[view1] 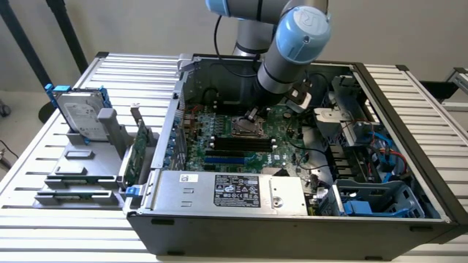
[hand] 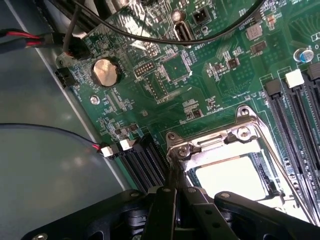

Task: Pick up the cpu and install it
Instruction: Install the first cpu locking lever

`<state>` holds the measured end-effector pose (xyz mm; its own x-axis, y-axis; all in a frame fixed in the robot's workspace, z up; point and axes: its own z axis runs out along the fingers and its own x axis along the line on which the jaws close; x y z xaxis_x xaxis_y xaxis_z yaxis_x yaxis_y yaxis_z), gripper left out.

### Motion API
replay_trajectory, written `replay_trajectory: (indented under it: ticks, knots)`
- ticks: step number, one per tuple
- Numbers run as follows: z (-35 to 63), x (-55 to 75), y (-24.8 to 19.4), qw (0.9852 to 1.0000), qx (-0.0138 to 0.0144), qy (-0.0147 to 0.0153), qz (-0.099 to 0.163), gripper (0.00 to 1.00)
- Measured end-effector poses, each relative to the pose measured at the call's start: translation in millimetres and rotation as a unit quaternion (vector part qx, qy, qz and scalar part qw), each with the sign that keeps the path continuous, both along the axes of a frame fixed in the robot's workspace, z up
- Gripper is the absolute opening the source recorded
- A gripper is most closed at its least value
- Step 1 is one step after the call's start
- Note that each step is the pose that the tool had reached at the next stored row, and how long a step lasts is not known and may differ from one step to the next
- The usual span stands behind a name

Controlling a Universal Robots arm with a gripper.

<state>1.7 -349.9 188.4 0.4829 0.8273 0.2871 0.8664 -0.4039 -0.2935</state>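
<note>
CPU (hand: 231,176): bright silver square lying flat inside the socket frame (hand: 235,135) on the motherboard (hand: 200,75), metal load frame bordering it on the visible sides; far edge of the chip runs under the gripper body, so full seating cannot be confirmed. In the exterior view the socket (view1: 247,127) sits mid-board, just above the row of black memory slots (view1: 241,143), inside the open computer case (view1: 409,219). Gripper (hand: 172,192) directly over the back edge of the socket frame; jaws closed, fingers pressed together with nothing visible between them. Fingertip appears to touch or sit just beside the frame's edge opposite the lever; contact cannot be settled. Judgement: pick and placement look done, chip in the socket and not in the jaws; step in hand appears to be the securing part of installation, working at the retention frame with closed fingers. Next move calls for fine, low-force contact on the frame only, keeping clear of the chip's top and the neighbouring slots. Outside the case, hard drive (view1: 79,115) and green card (view1: 133,156) stand in the grey rack, well apart.
</note>
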Motion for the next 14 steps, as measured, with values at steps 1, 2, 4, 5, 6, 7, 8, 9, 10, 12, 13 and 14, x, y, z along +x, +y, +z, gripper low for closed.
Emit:
replay_trajectory:
  ticks: [1, 2, 4, 5, 6, 7, 8, 9, 10, 12, 13, 14]
  knots:
    - [0.0, 0.1, -0.5, 1.0, 0.002, 0.0, 0.0, 0.11]
    - [0.0, 0.1, -1.1, 1.0, 0.0037, 0.0, 0.0, 0.11]
    - [0.0, 0.2, -2.2, 1.0, 0.0063, 0.0, 0.0, 0.11]
    - [0.0, 0.1, -2.7, 1.0, 0.0071, 0.0, 0.0, 0.11]
    - [0.0, 0.1, -3.1, 1.0, 0.0077, 0.0, 0.0, 0.11]
    - [0.1, 0.1, -3.7, 1.0, 0.0083, 0.0, 0.0, 0.11]
    - [0.2, 0.0, -4.3, 1.0, 0.0089, 0.0, 0.0, 0.11]
    - [0.4, -0.5, -4.7, 1.0, 0.0095, 0.0001, 0.0, 0.11]
    - [0.8, -1.3, -5.1, 0.9999, 0.0102, 0.0001, 0.0, 0.11]
    - [2.2, -4.7, -5.5, 0.9999, 0.0121, 0.0, 0.0, 0.11]
    - [3.1, -6.9, -5.5, 0.9999, 0.0133, 0.0, 0.0, 0.11]
    - [3.8, -8.9, -5.4, 0.9999, 0.0143, 0.0, 0.0, 0.11]
